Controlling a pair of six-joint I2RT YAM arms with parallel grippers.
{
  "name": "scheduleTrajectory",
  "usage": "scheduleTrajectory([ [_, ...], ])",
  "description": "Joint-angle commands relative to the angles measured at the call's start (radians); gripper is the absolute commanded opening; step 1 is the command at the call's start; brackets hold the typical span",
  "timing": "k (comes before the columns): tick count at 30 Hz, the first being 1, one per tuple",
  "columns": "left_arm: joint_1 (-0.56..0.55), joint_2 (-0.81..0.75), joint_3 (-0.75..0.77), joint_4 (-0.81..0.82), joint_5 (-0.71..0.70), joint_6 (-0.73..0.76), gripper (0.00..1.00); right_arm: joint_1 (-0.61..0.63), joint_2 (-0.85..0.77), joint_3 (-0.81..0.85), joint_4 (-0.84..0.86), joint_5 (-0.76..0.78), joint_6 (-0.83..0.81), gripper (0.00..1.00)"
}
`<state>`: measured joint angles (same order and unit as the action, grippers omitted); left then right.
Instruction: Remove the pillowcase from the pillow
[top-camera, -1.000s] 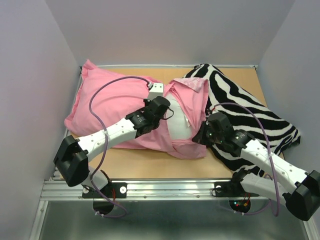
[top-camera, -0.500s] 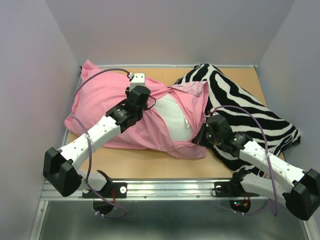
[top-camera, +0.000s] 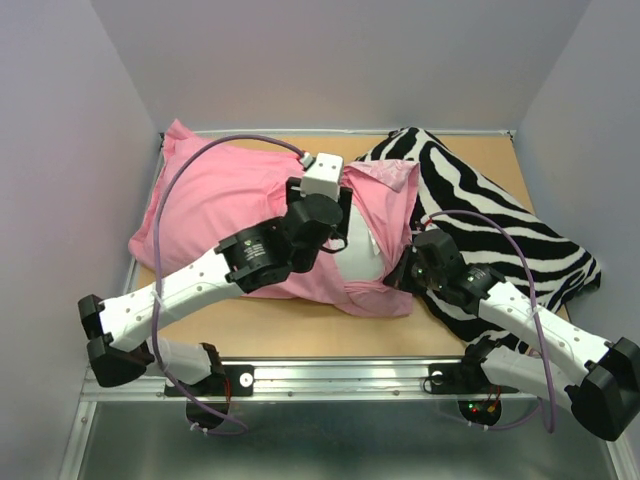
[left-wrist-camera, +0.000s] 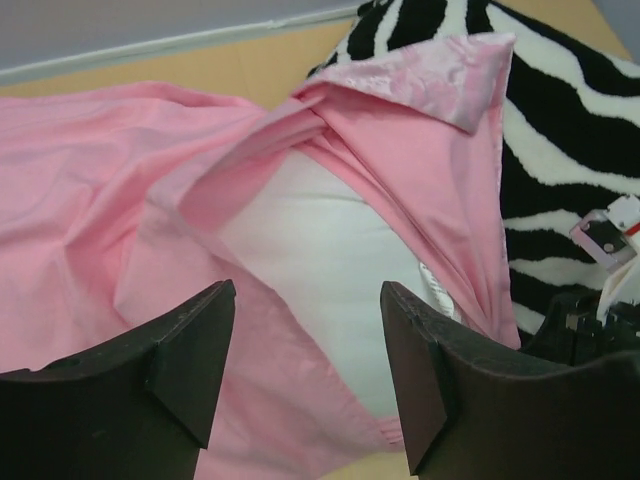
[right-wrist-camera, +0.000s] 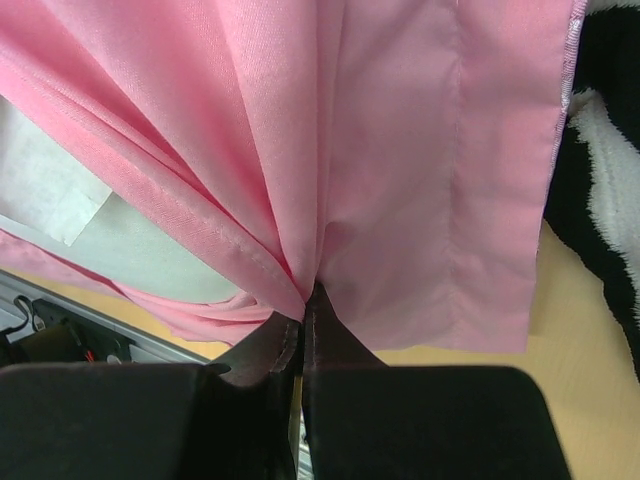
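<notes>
Right wrist view: my right pincer (right-wrist-camera: 303, 330) pinches the pillowcase (right-wrist-camera: 400, 180) hem; left pincer (left-wrist-camera: 305, 370) hangs open above the pillow (left-wrist-camera: 320, 250). Next I'd grab the pillow and pull.

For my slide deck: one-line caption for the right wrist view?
Right hand pinching a gathered fold of the pink pillowcase, white pillow exposed beside it.

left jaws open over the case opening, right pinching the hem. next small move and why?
Probably lower the left gripper onto the exposed pillow and close on it. Its jaws stand open right above the white patch where the pillowcase gapes, holding nothing. The right gripper is shut on the pillowcase hem, so the cover is anchored; gripping the pillow would let the two be pulled apart.
</notes>
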<state>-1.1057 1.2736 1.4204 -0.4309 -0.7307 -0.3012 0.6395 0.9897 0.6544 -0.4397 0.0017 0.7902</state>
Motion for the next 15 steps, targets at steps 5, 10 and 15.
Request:
scheduleTrajectory([
  [5, -0.088, 0.154, -0.032, 0.035, -0.019, -0.019, 0.72, -0.006, -0.011, -0.018, 0.025, 0.029, -0.003, 0.02],
  [10, -0.094, 0.269, -0.055, 0.053, 0.025, -0.027, 0.96, -0.006, -0.013, -0.016, 0.025, 0.024, -0.002, 0.02],
  [15, -0.094, 0.325, -0.09, 0.121, 0.063, -0.021, 0.99, -0.006, -0.017, -0.016, 0.025, 0.026, -0.003, 0.02],
])
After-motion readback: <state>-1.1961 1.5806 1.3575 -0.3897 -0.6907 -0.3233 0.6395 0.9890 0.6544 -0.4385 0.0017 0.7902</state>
